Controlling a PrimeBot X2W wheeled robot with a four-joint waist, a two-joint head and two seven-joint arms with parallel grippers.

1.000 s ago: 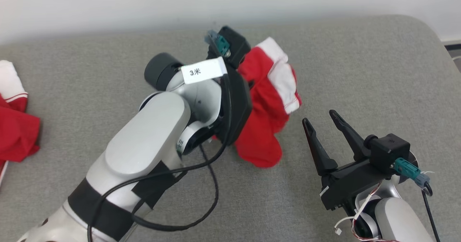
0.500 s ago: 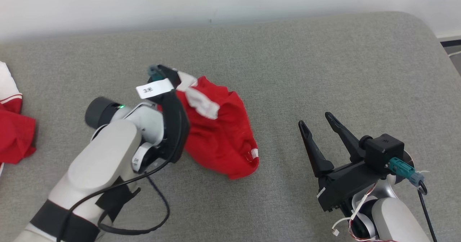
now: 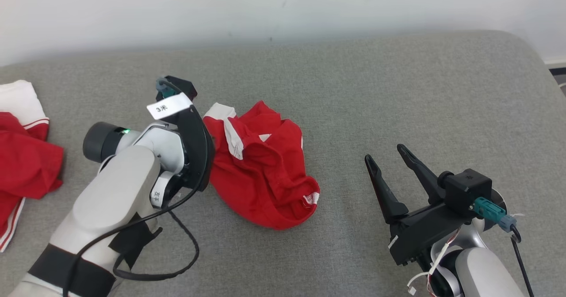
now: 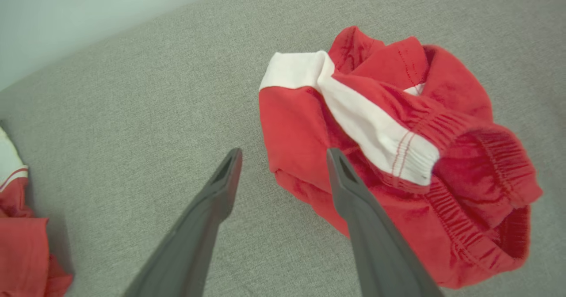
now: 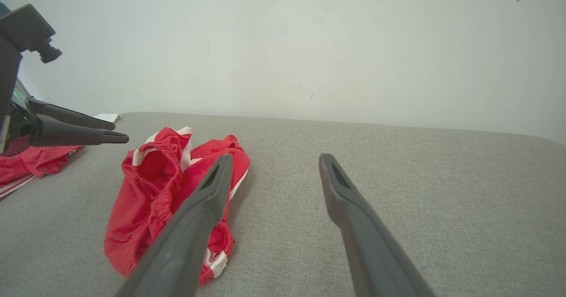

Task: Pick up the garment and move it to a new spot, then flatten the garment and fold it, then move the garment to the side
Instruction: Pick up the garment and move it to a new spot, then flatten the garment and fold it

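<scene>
- On the grey cushion (image 3: pixel 398 89), the red-and-white garment (image 3: pixel 261 173) lies bunched near the middle, so its move looks done.
- Flattening, folding and setting aside remain.
- My left pincer (image 4: pixel 285 153) stands apart and empty close by it; my right pincer (image 3: pixel 385 152) is apart too.

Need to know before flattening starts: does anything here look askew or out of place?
The red garment lies crumpled in a heap on the grey cushion, its waistband gaping and white stripe twisted, not flat. A second red-and-white garment sits bunched at the cushion's left edge. Nothing looks damaged or spilled.
</scene>
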